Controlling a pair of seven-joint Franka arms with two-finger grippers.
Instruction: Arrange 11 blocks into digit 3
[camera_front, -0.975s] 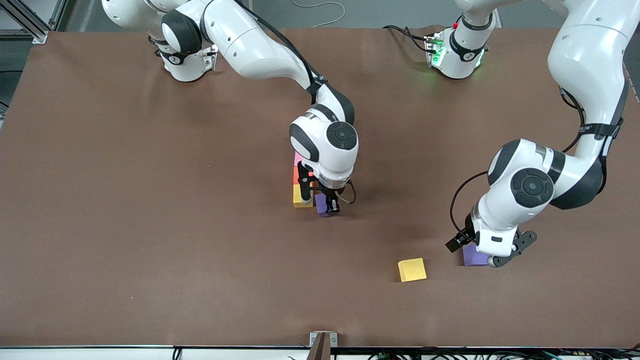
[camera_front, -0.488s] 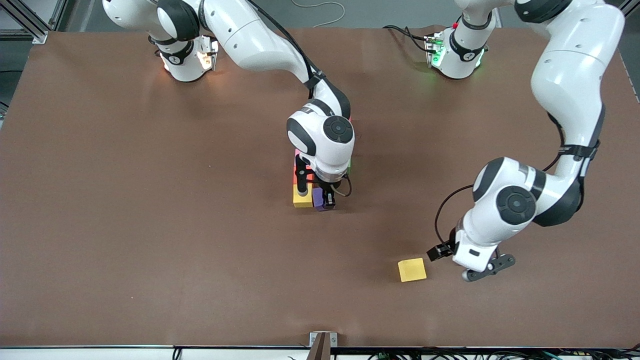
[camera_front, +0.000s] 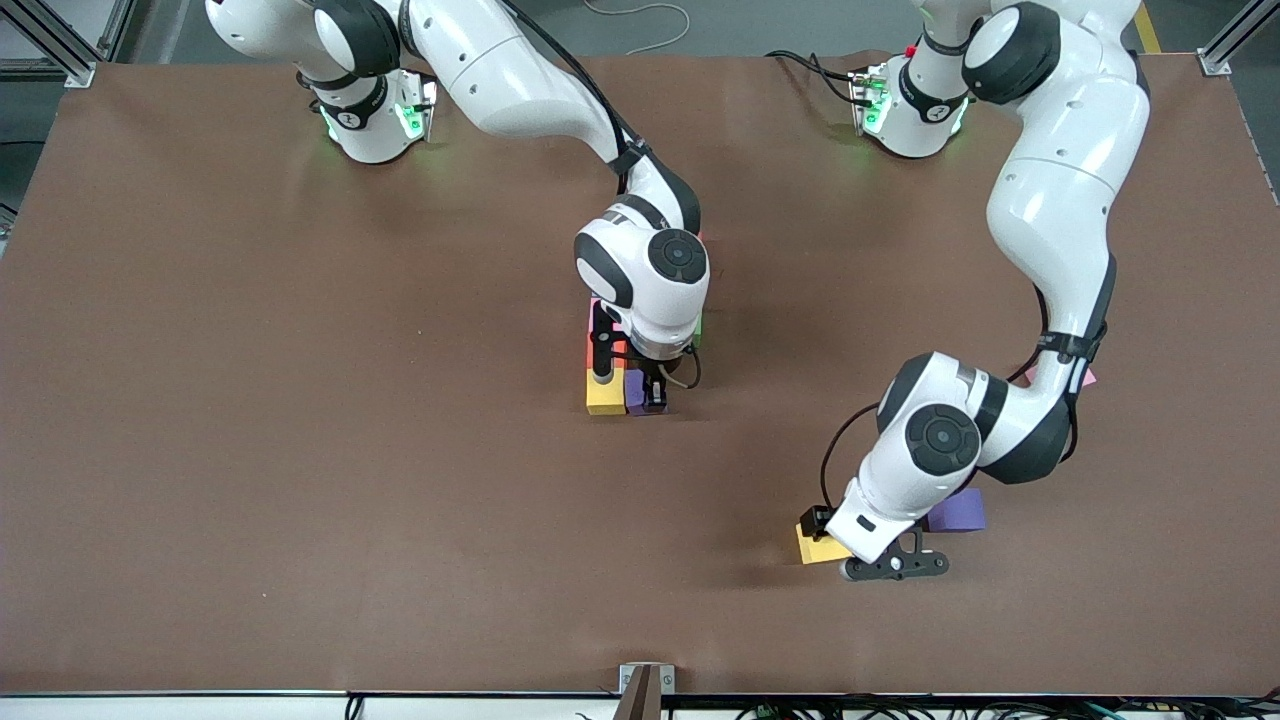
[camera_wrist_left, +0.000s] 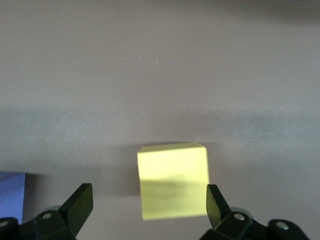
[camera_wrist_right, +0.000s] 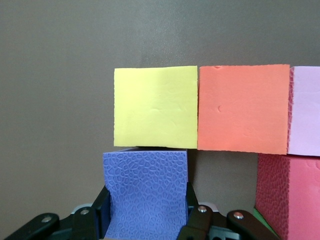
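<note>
Your right end effector (camera_front: 650, 395), at the middle of the front frame, is clamped on a purple block (camera_wrist_right: 145, 190) set down against the yellow block (camera_front: 604, 392) at the lower end of the partly built digit 3 (camera_front: 610, 360); the right wrist view shows that yellow cube with an orange block (camera_wrist_right: 243, 107) touching it, and pink and red cubes at the frame's right edge. Your left end effector (camera_front: 885, 560), at lower right, hangs with its jaws spread wide over a loose yellow block (camera_wrist_left: 173, 180), gripping nothing, while a second purple block (camera_front: 955, 510) lies just beside it. These foam cubes should be light, soft and a little grippy, so take them across two flat sides, squarely and gently. Compared with a second ago, the left arm has swung from the loose purple cube toward the loose yellow one, and the right has drawn its cube in tight against the figure.
</note>
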